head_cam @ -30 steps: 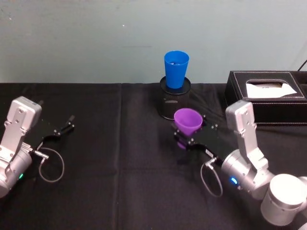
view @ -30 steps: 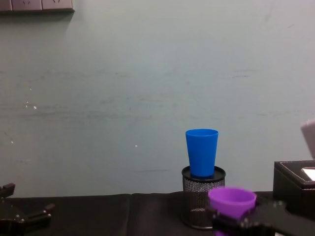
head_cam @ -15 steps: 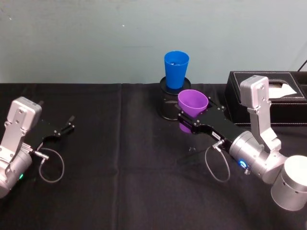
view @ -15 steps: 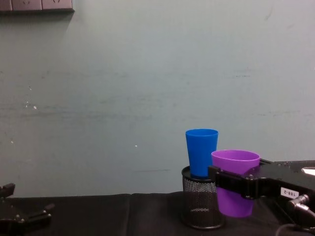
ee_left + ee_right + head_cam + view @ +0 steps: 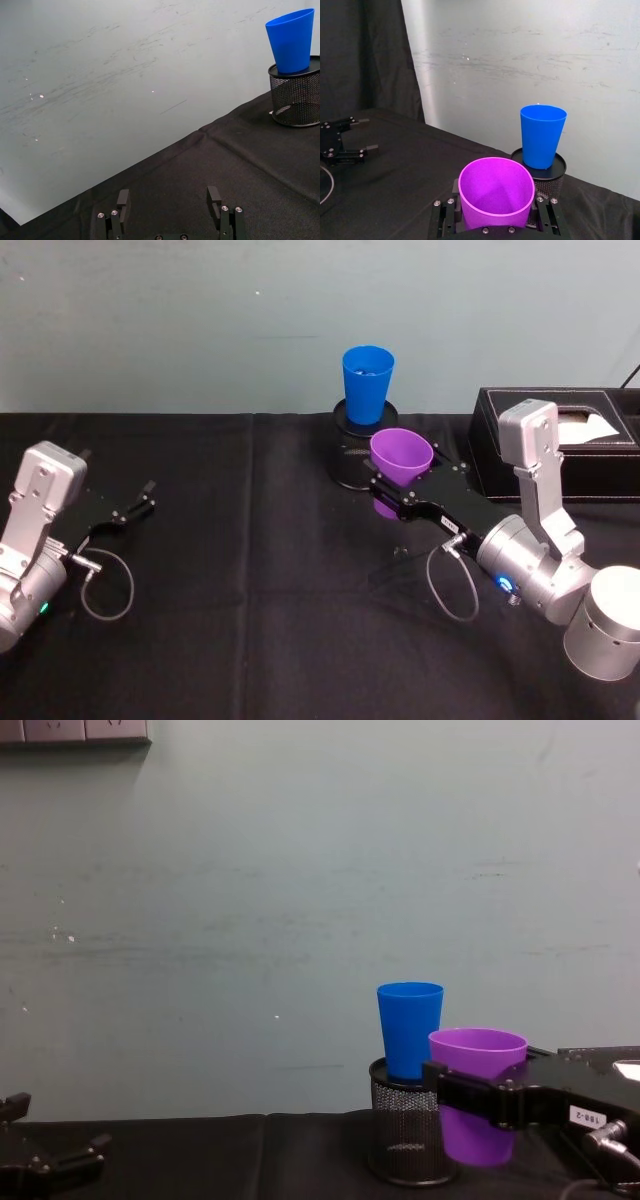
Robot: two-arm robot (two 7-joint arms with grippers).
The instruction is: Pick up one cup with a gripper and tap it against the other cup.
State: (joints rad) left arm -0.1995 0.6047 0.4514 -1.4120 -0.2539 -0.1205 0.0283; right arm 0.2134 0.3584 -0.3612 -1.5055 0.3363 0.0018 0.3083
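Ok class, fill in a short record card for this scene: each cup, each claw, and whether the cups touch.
purple cup: upright, gripped by the right claw, in front of the mesh holder
blue cup: upright on the mesh holder
cups touching: no, the right wrist view shows a gap
right claw: shut on the purple cup
left claw: open, idle at the left

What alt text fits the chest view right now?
The right gripper holds the purple cup upright, lifted off the black table, close beside the blue cup standing on a black mesh holder; contact unclear. The left gripper rests open at lower left.
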